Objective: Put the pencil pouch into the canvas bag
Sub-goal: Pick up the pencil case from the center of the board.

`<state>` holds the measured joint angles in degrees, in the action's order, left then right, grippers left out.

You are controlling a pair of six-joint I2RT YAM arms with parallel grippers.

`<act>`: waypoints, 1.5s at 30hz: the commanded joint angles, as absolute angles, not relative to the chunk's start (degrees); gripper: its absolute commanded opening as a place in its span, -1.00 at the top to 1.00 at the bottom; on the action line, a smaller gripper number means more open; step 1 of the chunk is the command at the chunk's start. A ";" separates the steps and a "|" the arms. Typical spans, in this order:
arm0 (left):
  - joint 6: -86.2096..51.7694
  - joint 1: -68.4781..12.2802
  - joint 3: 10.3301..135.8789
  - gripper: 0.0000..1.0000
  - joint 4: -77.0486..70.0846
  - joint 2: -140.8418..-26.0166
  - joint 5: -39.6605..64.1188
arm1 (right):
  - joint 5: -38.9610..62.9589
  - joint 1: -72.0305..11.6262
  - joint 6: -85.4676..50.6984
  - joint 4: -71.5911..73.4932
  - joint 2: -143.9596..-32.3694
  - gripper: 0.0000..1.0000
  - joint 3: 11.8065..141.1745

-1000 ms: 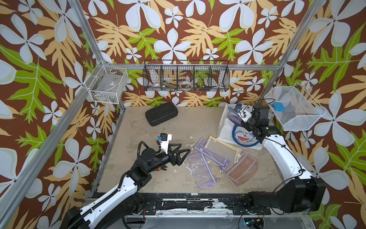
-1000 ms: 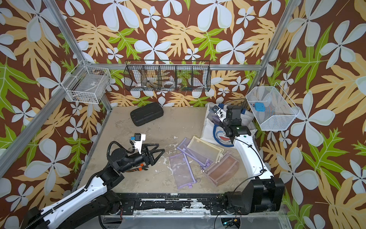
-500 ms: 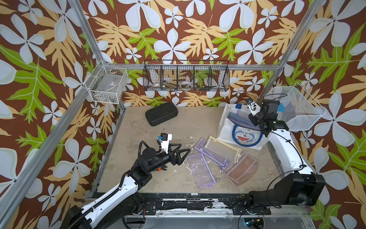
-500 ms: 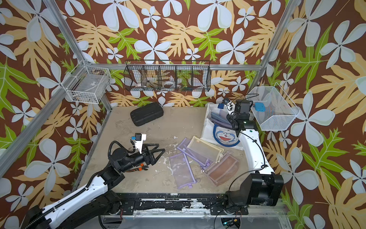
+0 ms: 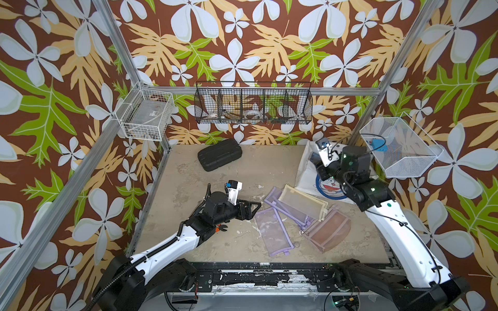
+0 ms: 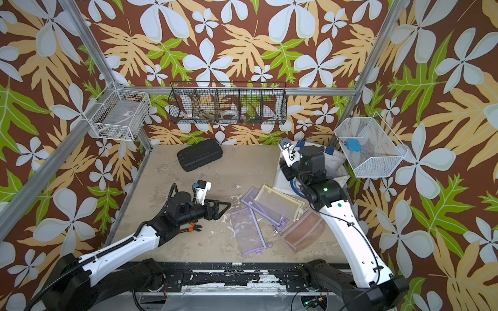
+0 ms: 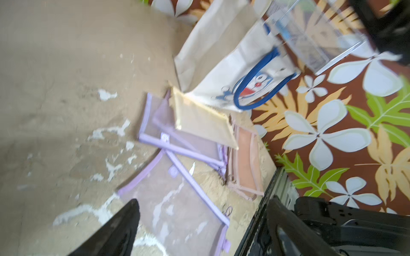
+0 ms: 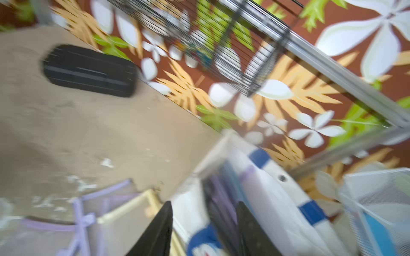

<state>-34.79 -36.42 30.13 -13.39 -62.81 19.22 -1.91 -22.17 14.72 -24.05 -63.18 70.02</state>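
With the left tool [image 5: 254, 209] wide open beside the purple pouch [image 5: 272, 233] lying flat on the surface [image 5: 188, 172], pinch its zip edge low, while the right tool [image 8: 204, 206], half-closed at the bag [image 5: 305, 172] mouth, its grip unclear, should spread it.

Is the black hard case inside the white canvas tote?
No, the black hard case lies on the table, clear of the canvas tote.

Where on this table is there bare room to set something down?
Bare: the table stretch between the black case, the left end effector and the canvas bag. Crowded: the mesh pouches overlapping beside the bag.
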 commanded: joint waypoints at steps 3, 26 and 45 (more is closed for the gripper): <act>-36.67 -36.80 25.48 -0.83 -9.67 -65.43 22.46 | -6.87 -36.75 -13.97 -17.73 -57.30 0.23 57.66; -54.26 -46.60 20.15 -0.43 -27.59 -82.07 15.45 | 16.52 -36.84 -32.91 -2.28 -73.25 -0.01 25.24; -63.68 -48.62 23.64 -0.25 -41.42 -98.22 16.38 | 27.54 -35.60 -34.84 11.31 -78.91 0.08 19.80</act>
<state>-60.49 -48.53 24.25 -46.24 -96.68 15.55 25.71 -35.48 -33.34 14.76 -78.11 20.58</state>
